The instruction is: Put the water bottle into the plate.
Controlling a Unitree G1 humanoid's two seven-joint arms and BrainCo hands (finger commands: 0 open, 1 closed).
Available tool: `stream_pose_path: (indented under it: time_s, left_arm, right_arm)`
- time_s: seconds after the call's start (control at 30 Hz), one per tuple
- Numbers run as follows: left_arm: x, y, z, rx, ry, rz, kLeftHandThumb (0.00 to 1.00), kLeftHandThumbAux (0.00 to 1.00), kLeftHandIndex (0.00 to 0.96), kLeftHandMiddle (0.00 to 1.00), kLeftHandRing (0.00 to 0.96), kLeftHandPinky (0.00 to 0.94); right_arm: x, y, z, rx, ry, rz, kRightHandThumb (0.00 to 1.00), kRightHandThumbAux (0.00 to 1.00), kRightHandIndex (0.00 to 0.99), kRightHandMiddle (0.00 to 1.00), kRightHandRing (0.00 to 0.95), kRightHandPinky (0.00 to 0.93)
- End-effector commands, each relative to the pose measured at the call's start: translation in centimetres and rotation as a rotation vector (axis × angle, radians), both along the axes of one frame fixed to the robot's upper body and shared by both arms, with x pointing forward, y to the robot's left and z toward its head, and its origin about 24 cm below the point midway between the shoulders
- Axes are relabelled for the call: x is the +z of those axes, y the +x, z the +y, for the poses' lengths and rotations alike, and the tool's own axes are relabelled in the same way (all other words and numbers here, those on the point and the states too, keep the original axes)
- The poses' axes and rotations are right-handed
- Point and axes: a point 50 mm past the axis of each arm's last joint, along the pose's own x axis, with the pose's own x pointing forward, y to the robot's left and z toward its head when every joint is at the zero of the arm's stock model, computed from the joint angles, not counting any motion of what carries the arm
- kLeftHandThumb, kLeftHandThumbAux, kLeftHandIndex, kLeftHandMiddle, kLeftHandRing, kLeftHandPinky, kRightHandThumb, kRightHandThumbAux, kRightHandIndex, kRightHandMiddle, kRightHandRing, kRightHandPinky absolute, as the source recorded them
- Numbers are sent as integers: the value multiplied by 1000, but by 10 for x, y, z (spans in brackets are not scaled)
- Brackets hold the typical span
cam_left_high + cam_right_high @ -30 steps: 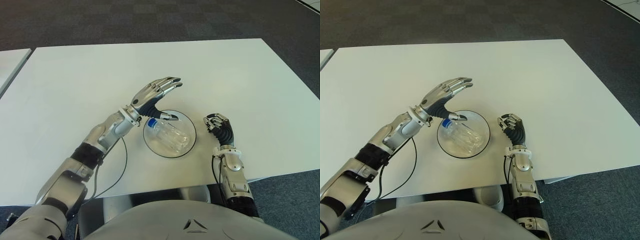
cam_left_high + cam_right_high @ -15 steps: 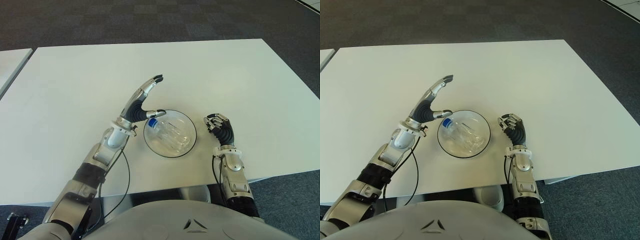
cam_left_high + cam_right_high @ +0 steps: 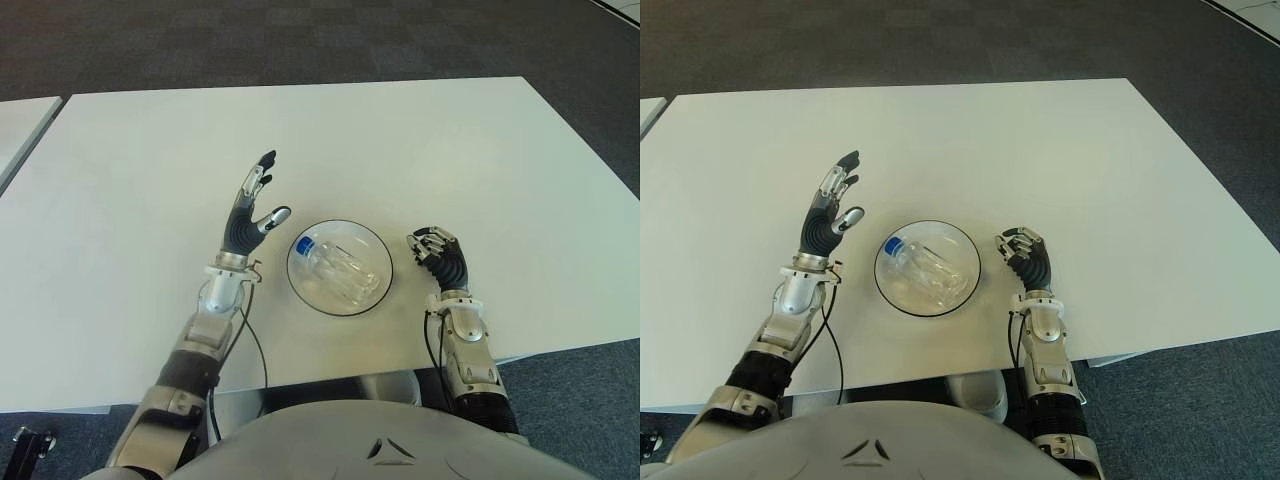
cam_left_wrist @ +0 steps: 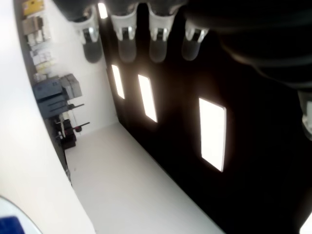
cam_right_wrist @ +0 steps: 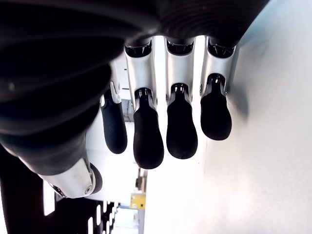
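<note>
Left hand (image 3: 248, 215): we see it raised left of the plate, fingers spread, holding nothing.
Right hand (image 3: 440, 256): right of the plate, fingers curled, empty.
Water bottle (image 3: 338, 266): lying on its side inside the plate.
Plate (image 3: 377, 245): on the white bench (image 3: 450, 150).

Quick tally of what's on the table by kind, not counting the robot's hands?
Water bottle: 1, lying in the plate
Plate: 1
Total: 2
</note>
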Motion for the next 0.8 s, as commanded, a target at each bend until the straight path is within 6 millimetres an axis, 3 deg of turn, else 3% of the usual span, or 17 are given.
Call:
stream_pose_path:
  time_s: [0.03, 0.27, 0.8]
  left_arm:
    - [-9, -9, 7, 80, -144, 84, 130, 484, 0, 0, 0, 114]
    - [-20, -23, 12, 156, -188, 144, 193, 616, 24, 100, 104, 222]
    - [-36, -46, 23, 298, -122, 242, 304, 822, 307, 353, 392, 461]
  right_arm:
    - [-15, -8, -1, -10, 2, 89, 705, 730, 438, 704, 690, 686]
    - [-15, -8, -1, -7, 2, 87, 704, 730, 438, 702, 688, 688]
    - [-16, -6, -3, -2, 4, 82, 705, 730, 438, 703, 690, 688]
